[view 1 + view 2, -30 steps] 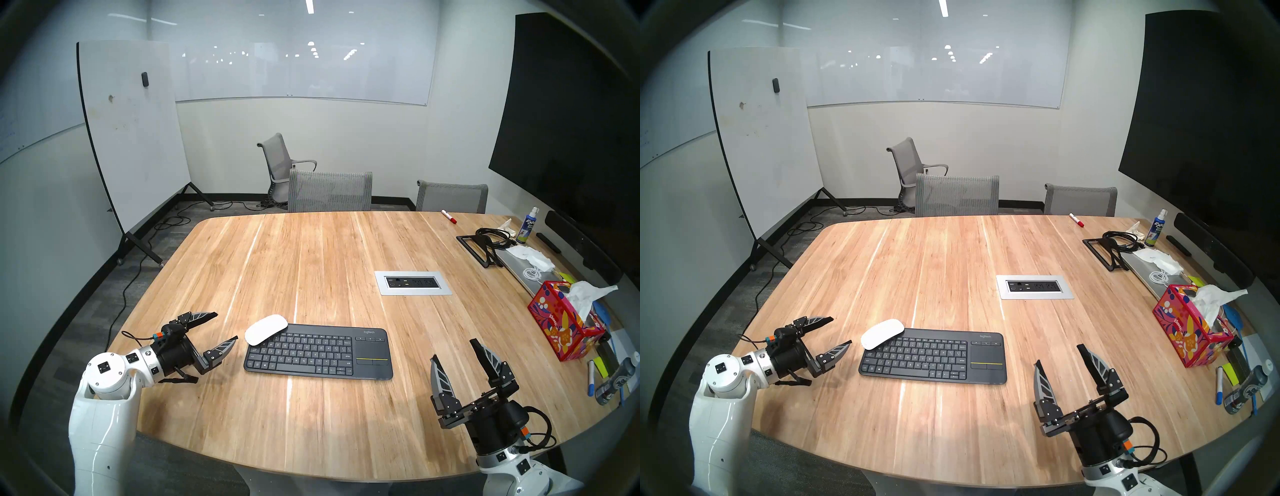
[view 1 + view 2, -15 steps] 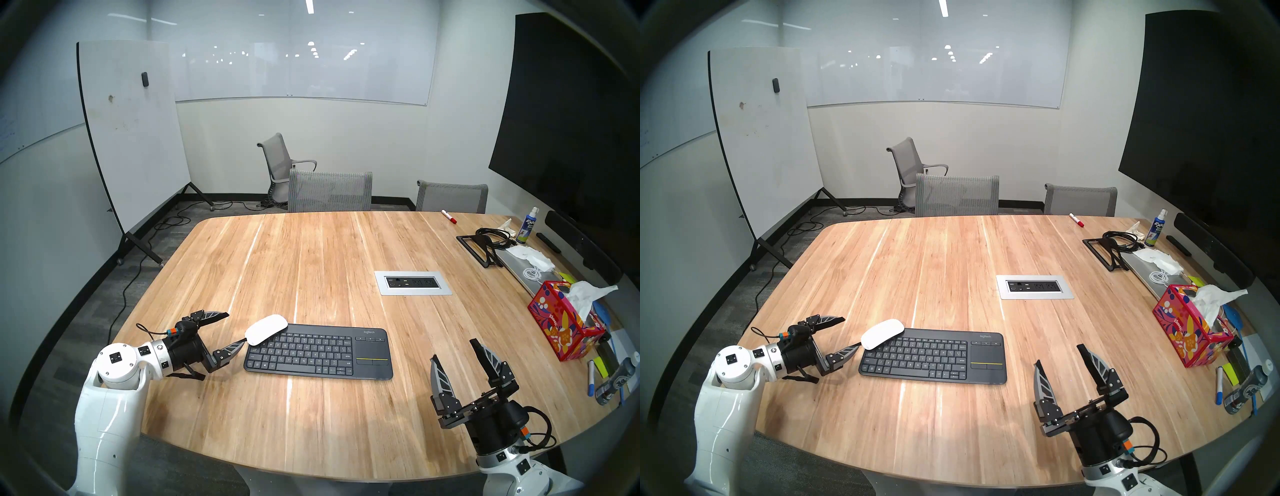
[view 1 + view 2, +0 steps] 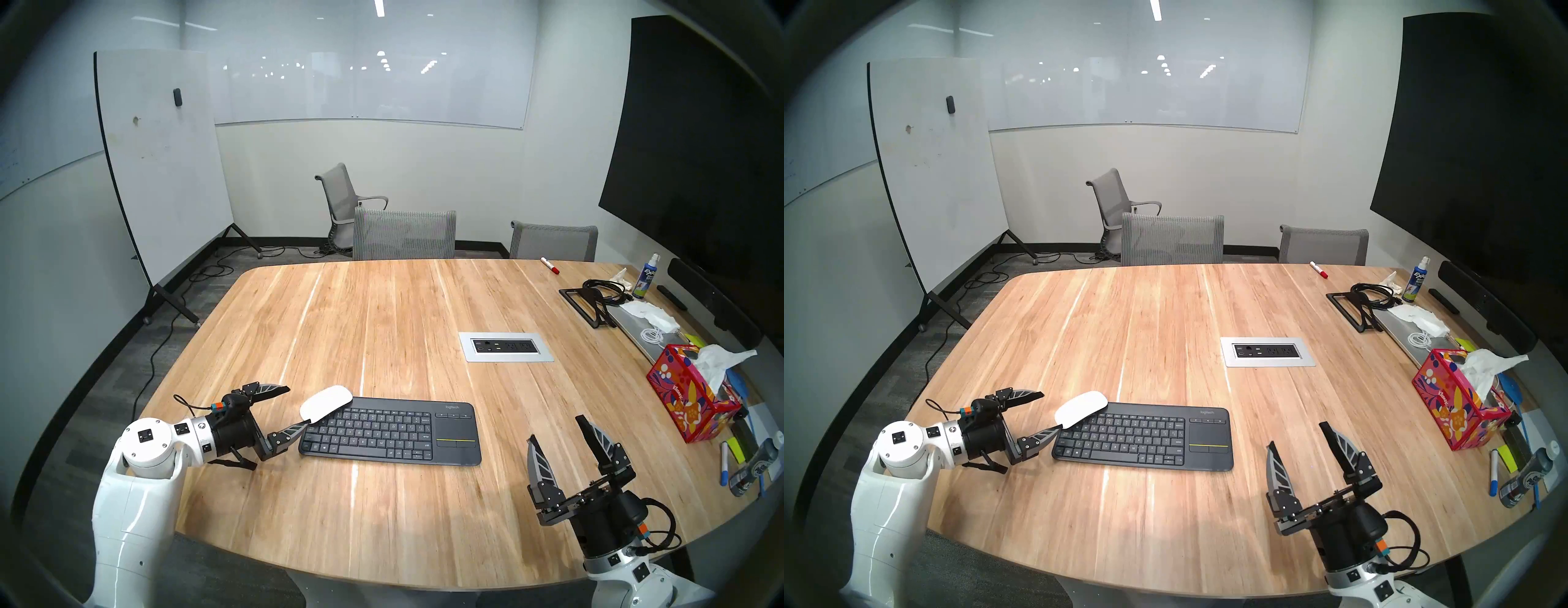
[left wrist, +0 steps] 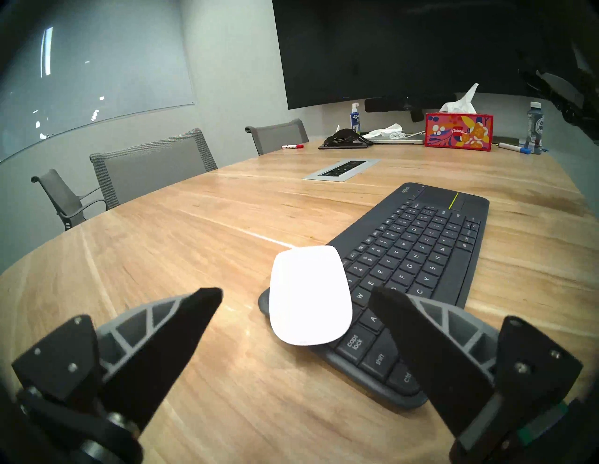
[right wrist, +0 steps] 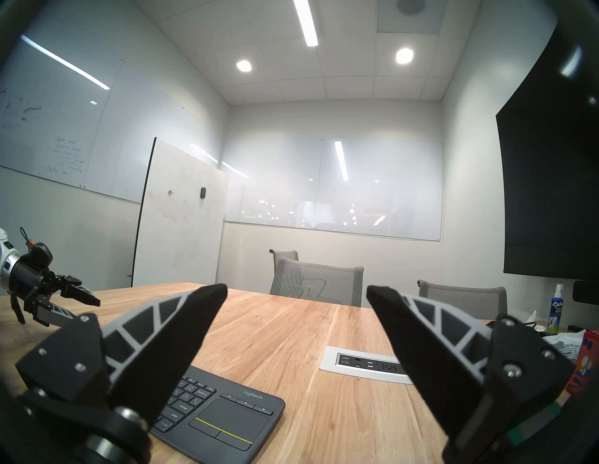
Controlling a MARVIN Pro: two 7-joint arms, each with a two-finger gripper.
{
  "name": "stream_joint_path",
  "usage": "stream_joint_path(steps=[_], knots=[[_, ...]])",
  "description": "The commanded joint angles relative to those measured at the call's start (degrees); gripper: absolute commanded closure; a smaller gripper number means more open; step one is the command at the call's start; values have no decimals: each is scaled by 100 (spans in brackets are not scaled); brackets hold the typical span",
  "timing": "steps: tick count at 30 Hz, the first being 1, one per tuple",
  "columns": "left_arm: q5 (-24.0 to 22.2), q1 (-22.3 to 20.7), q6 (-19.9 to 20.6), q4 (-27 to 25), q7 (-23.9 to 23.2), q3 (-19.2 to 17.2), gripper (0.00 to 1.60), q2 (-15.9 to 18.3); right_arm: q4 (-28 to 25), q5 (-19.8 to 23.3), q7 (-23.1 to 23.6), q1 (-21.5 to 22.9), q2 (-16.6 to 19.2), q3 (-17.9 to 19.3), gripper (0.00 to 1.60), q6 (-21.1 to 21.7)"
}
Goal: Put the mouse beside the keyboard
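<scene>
The glossy white mouse (image 3: 326, 403) (image 3: 1081, 409) (image 4: 309, 294) lies tilted on the far left corner of the dark grey keyboard (image 3: 390, 431) (image 3: 1142, 436) (image 4: 411, 259) (image 5: 214, 411), overhanging its edge. My left gripper (image 3: 299, 405) (image 3: 1051, 411) (image 4: 295, 293) is open, low over the table just left of the mouse. Its near fingertip (image 3: 303, 424) reaches the mouse's left end; the far fingertip (image 3: 282, 388) stands apart behind it. Nothing is gripped. My right gripper (image 3: 555, 429) (image 3: 1297, 433) (image 5: 296, 288) is open and empty, pointing up off the keyboard's right end.
A silver power outlet panel (image 3: 505, 347) is set in the wooden table (image 3: 403, 322) behind the keyboard. A red tissue box (image 3: 691, 403), markers, a bottle, a laptop and cables crowd the right edge. Grey chairs (image 3: 404, 234) stand at the far side.
My left arm has moved right toward the mouse, from just short of it to its near fingertip at the mouse's left end. The mouse, keyboard and right arm have not moved.
</scene>
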Motion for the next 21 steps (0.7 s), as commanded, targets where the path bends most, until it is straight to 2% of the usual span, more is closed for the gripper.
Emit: stream_joint_path(steps=[1,7,21], knots=[[0,-62,78,-19,-47,68,0,2,-69,-8,-4,-12,-6,4,0,-5],[137,-137,24,105,-79,203,0,15,-69,-8,-4,-12,-6,4,0,-5],[218,-593,228,487,-63,370,0,-53,-66,-7,-4,-10,-5,3,0,-7]])
